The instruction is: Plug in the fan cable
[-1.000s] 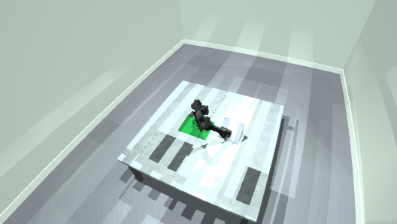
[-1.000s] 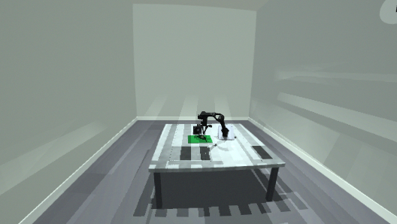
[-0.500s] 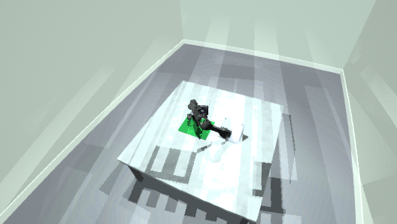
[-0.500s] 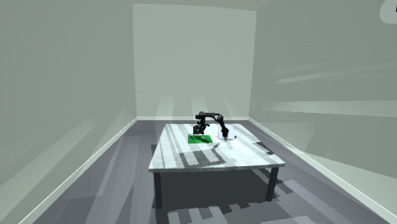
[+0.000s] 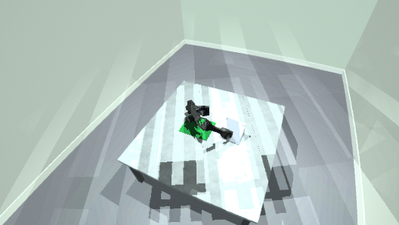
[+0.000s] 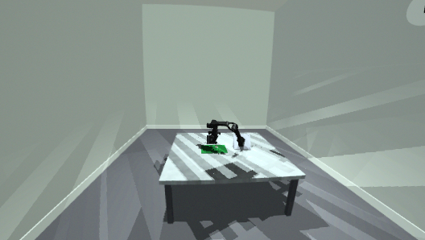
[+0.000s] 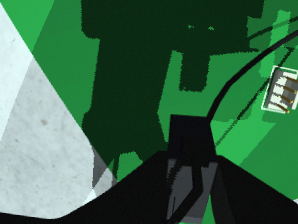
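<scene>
In the wrist view my gripper point(image 7: 188, 162) is shut on the black plug point(image 7: 190, 132), whose black cable point(image 7: 226, 86) curves up to the right. The plug is over the green board point(image 7: 62, 75) point(image 5: 185, 130) point(image 6: 221, 151). The white four-pin fan header point(image 7: 282, 90) lies at the right edge of the wrist view, up and right of the plug and apart from it, with its gold pins showing. The plug's underside and its height above the board cannot be told. In the top and exterior views the fingers are too small to make out.
A dark boxy thing, likely the fan point(image 5: 204, 110) point(image 6: 210, 139), stands beside the board. The arm's base point(image 5: 227, 134) point(image 6: 241, 142) stands by a pale panel point(image 5: 236, 128) point(image 6: 248, 142). Dark shadows cross the board and the table point(image 5: 145, 151) point(image 6: 177, 174).
</scene>
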You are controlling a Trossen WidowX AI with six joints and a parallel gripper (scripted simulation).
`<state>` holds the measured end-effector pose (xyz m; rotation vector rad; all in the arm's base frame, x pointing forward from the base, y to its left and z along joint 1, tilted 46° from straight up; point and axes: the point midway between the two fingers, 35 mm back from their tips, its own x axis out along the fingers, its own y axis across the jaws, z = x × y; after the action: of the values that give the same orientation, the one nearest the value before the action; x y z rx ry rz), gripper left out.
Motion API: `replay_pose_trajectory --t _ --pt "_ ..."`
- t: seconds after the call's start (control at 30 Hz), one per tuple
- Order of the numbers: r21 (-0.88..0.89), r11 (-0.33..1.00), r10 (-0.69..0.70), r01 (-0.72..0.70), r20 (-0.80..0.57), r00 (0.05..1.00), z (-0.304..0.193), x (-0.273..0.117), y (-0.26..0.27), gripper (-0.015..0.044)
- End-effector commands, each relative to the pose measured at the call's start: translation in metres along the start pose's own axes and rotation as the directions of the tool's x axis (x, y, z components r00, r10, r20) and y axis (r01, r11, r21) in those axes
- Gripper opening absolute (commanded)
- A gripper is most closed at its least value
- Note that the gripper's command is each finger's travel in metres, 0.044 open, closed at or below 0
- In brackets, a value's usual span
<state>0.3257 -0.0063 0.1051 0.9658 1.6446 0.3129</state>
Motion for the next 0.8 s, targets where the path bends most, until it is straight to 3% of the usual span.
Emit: replay_pose_trajectory --t 0.0,0.77 --pt "-0.061 0.998 -0.009 0.010 0.007 1.000 0.004 -0.001 0.002 0.0000" --pt "-0.091 0.977 -0.180 0.194 0.142 0.973 0.005 0.025 -0.011 0.0000"
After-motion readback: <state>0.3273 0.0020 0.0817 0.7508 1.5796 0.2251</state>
